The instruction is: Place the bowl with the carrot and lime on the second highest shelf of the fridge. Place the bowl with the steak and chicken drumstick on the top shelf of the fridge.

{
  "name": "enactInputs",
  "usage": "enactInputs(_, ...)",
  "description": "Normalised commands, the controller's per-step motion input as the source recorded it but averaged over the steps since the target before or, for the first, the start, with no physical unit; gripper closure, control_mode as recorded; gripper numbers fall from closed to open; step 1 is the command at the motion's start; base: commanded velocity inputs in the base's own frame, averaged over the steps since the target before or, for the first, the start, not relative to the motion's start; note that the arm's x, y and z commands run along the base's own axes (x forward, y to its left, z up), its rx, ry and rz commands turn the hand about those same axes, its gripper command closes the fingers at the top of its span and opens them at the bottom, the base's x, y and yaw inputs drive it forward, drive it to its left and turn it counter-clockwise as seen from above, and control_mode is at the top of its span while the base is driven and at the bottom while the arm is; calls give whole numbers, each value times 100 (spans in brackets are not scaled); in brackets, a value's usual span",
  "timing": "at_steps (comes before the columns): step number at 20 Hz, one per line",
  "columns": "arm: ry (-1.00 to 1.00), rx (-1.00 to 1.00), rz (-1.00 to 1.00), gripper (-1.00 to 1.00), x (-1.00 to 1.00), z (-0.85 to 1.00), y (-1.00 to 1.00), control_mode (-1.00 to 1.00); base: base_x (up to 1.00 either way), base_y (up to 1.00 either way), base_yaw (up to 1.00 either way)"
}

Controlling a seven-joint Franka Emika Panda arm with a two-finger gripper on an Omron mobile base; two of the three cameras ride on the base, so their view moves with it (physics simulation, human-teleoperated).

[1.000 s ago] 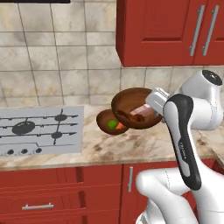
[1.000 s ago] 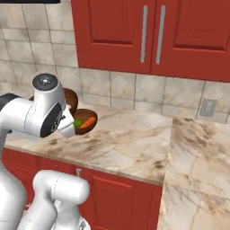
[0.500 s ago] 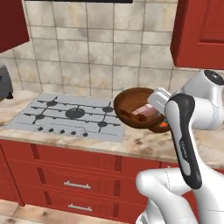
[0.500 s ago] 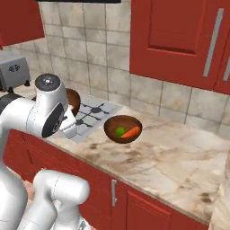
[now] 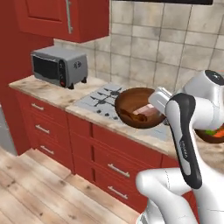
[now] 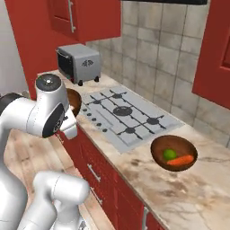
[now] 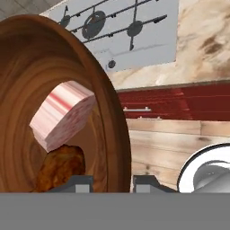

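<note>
My gripper is shut on the rim of the dark wooden bowl with the pink steak and the brown chicken drumstick. This bowl hangs in the air in front of the counter edge, and the gripper holds its right rim. In the right base view my arm hides most of it. The bowl with the carrot and lime rests on the counter right of the cooktop, holding the lime and the carrot. My arm partly covers it. The fridge's grey edge shows at the far left; its shelves are out of view.
A grey toaster oven stands at the counter's left end. A steel cooktop lies in the middle. Red drawers run below and red wall cabinets hang above. Wooden floor stretches left.
The whole picture has shifted: the base has moved, bringing the cooktop and toaster oven into view. The steak bowl stays in my shut gripper; the carrot bowl stays on the counter.
</note>
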Motion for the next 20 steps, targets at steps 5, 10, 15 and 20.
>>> enactInputs(5,0,0,0,100,0,0,0,100,3,49,65)
enactInputs(10,0,0,0,100,0,0,0,100,45,82,51)
enactInputs(15,0,0,0,100,0,0,0,100,96,49,41)
enactInputs(20,0,0,0,100,0,0,0,100,100,12,35)
